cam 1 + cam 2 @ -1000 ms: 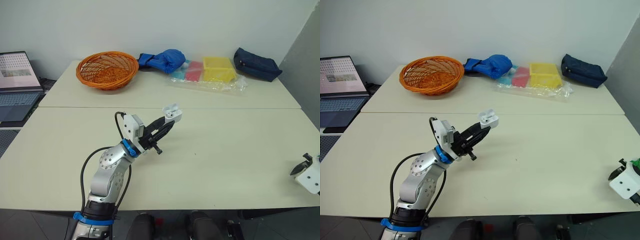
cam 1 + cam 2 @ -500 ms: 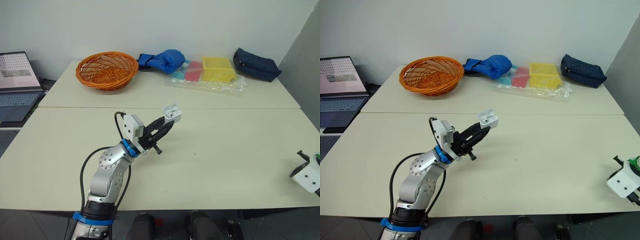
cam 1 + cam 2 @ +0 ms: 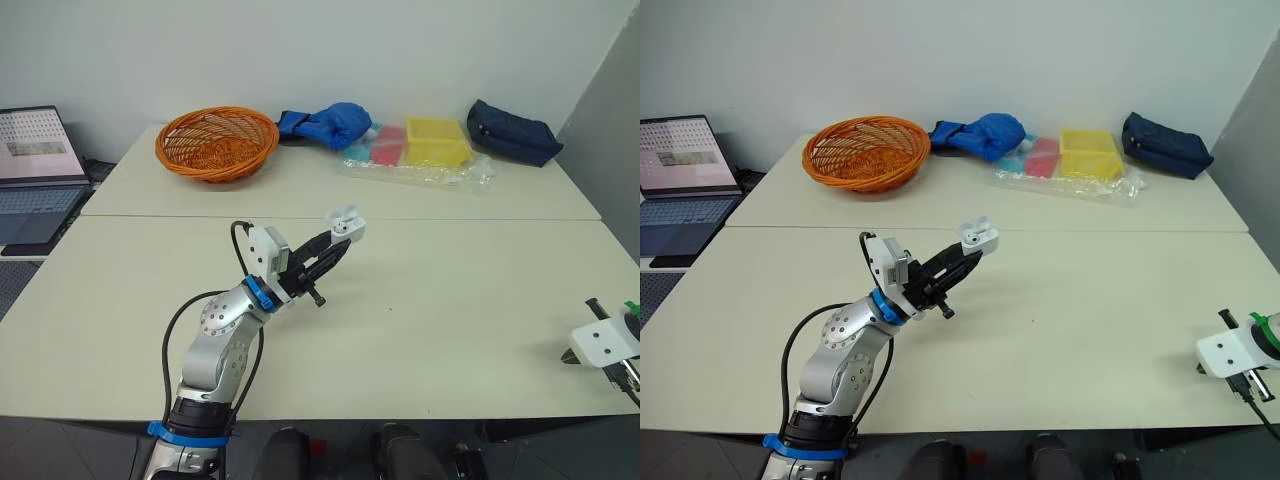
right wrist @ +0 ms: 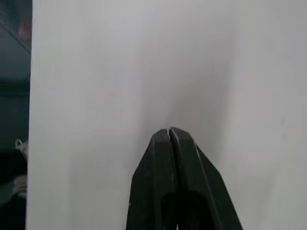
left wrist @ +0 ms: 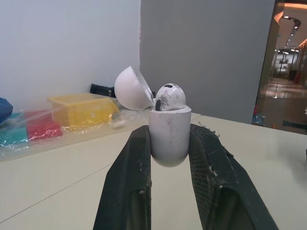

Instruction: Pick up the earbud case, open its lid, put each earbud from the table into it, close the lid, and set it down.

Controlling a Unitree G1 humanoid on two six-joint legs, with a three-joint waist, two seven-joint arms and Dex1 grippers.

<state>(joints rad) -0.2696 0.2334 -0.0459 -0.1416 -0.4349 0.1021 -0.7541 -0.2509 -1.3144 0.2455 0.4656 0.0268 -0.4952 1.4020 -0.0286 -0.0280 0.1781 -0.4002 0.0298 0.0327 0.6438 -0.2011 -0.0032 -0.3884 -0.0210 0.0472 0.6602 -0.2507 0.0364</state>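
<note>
The white earbud case (image 3: 345, 224) is held above the middle of the table, with my left gripper (image 3: 338, 240) shut on its body. In the left wrist view the case (image 5: 169, 134) stands upright between the two black fingers (image 5: 129, 187). Its lid (image 5: 132, 88) is swung open and one white earbud (image 5: 169, 97) sits in it. My right gripper (image 4: 169, 131) is shut with nothing between its fingers, over bare pale tabletop. Its white wrist housing (image 3: 600, 342) hangs at the table's right front edge, far from the case.
An orange wicker basket (image 3: 217, 140) stands at the back left. A blue bag (image 3: 325, 122), yellow and red boxes in clear plastic (image 3: 436, 138) and a dark navy pouch (image 3: 512, 128) line the back. A laptop (image 3: 35, 170) sits off the table's left side.
My right arm has moved inward from the right edge and turned, so more of its wrist shows. The left gripper and the case stay in place.
</note>
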